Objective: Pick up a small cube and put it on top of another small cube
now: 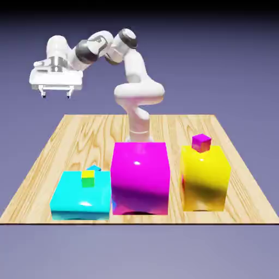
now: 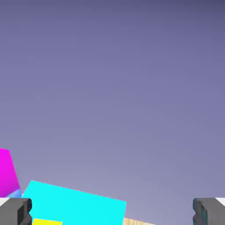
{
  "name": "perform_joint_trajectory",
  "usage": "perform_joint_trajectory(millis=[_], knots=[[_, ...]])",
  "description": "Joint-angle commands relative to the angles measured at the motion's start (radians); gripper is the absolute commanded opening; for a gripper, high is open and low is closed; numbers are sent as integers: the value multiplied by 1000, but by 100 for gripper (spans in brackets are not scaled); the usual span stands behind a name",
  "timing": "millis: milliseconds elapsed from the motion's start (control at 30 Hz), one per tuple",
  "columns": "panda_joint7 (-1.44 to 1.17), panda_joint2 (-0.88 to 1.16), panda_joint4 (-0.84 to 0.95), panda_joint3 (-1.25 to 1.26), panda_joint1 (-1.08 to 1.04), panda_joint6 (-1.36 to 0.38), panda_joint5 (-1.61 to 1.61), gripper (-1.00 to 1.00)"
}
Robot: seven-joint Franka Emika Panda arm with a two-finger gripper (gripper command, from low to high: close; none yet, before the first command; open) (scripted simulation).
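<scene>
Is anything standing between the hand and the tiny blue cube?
Nothing visible does. The open hand hangs high in the air. The blue cube lies low, close beside the cyan block and the magenta block, so a descent looks tight.

Cyan block [image 1: 80, 200]; magenta block [image 1: 140, 179]; yellow block [image 1: 204, 179]

The table [image 1: 54, 158] below the hand is pale wood with visible grain, the big cyan block [image 1: 76, 199], magenta block [image 1: 140, 177] and yellow block [image 1: 204, 180] beneath and beyond it look smooth and glossy with bright highlights, and the arm [image 1: 136, 87] is glossy white plastic.
</scene>
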Motion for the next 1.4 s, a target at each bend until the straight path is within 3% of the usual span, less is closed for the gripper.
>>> perform_joint_trajectory(millis=[0,867,1000,1033,1200,1367], knots=[[-31,-18,7,-36,5,-19,-9,0],[-836,-493,202,-979,124,-512,-230,0],[-865,-547,166,-1104,180,-404,-309,0],[-865,-547,166,-1104,180,-404,-309,-100],[-841,-503,218,-970,161,-541,-234,-100],[-690,-501,155,-820,319,-335,-186,-100]])
